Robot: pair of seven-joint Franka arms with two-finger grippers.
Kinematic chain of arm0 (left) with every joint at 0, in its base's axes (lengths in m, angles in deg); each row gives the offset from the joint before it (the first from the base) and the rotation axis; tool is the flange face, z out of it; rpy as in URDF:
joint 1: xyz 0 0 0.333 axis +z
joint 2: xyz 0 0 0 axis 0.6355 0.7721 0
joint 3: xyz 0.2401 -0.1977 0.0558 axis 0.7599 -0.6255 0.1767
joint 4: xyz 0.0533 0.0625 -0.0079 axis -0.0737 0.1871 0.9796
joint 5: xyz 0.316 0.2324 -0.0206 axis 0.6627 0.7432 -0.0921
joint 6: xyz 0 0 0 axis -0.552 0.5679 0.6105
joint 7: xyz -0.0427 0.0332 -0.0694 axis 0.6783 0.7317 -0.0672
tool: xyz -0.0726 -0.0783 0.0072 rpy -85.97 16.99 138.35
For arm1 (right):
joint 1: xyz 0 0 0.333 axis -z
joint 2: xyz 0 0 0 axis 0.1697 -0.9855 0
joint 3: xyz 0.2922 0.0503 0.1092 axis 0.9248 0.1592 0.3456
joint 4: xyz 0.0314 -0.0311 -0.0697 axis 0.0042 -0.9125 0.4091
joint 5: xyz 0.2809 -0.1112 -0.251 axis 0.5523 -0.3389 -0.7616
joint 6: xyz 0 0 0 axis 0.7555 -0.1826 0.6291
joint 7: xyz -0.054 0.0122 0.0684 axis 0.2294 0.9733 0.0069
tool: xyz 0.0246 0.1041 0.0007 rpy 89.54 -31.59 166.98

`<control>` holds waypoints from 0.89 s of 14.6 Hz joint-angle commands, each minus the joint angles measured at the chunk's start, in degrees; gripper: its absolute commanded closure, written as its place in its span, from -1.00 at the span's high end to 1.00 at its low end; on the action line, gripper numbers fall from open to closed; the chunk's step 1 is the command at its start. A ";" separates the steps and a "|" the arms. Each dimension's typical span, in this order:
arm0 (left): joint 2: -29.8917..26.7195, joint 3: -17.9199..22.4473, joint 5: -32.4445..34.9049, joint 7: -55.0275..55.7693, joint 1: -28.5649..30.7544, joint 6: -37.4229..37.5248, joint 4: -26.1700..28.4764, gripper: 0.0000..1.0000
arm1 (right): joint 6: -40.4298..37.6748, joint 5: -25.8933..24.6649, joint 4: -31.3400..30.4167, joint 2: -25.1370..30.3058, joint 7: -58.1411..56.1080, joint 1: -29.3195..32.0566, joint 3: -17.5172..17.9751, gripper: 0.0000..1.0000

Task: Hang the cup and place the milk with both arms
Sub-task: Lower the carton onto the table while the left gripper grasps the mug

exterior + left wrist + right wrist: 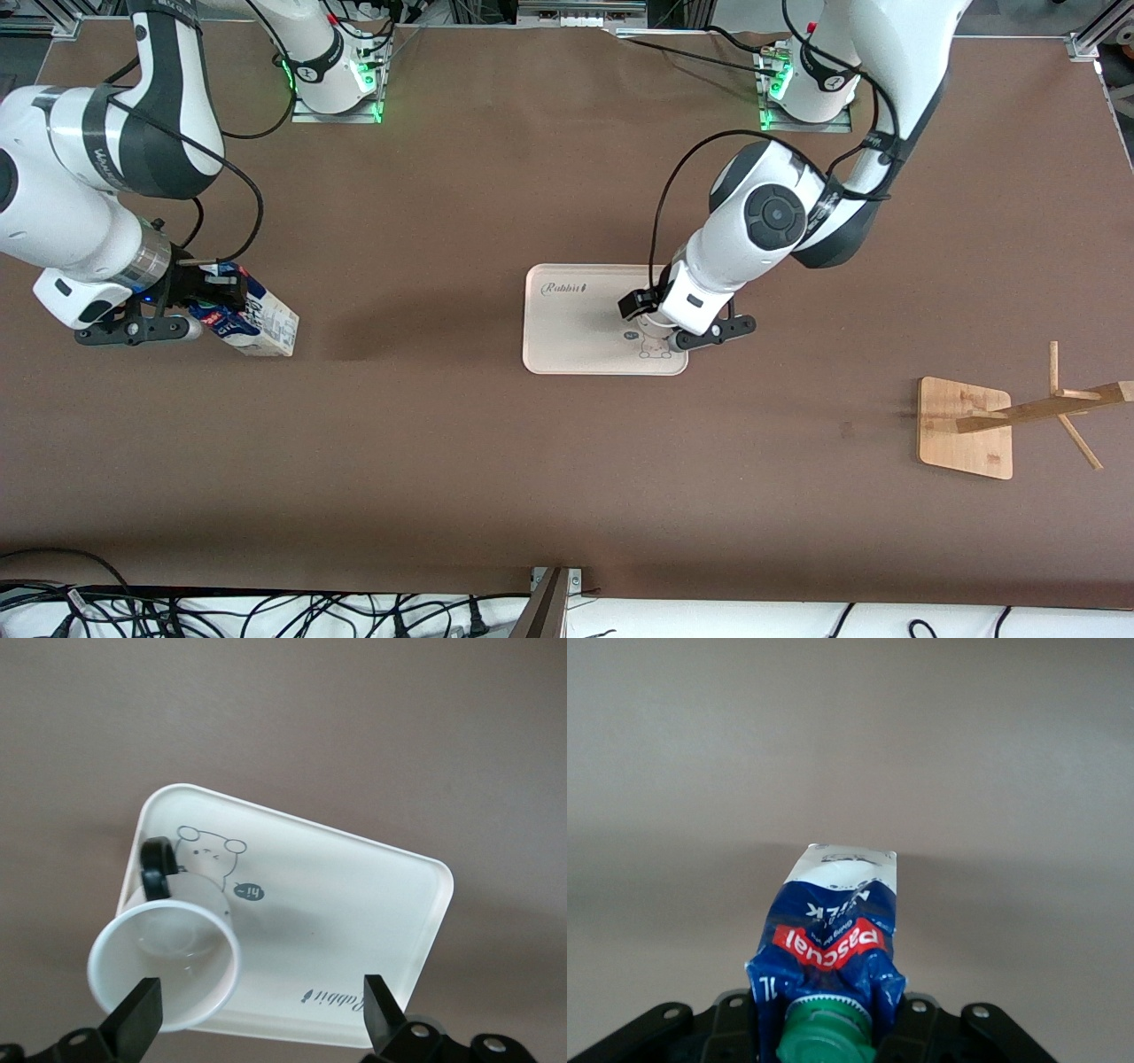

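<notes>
White cup (pixel 165 964) on tray (pixel 567 354), mid-table: spread left gripper (pixel 257 1014) should centre before closing; right gripper (pixel 208 292) pinches milk (pixel 257 321).

Two white robot arms, the left arm (pixel 780 221) and right arm (pixel 97 168), are built of rounded glossy segments joined by black bands. A black round cap marks one joint of the left arm. Black cables loop along both arms, and small dark lettering runs along some bands. Green lights glow at both bases. A silver ring sits at the right arm's wrist. Each arm ends in black hardware with visible screw holes and black fingers (pixel 133 1028).
</notes>
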 commanded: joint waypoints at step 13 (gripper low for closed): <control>5.32 2.16 1.61 2.21 -2.87 -4.23 3.11 1.00 | 18.96 1.78 -16.81 1.08 -8.63 -0.39 3.09 -0.11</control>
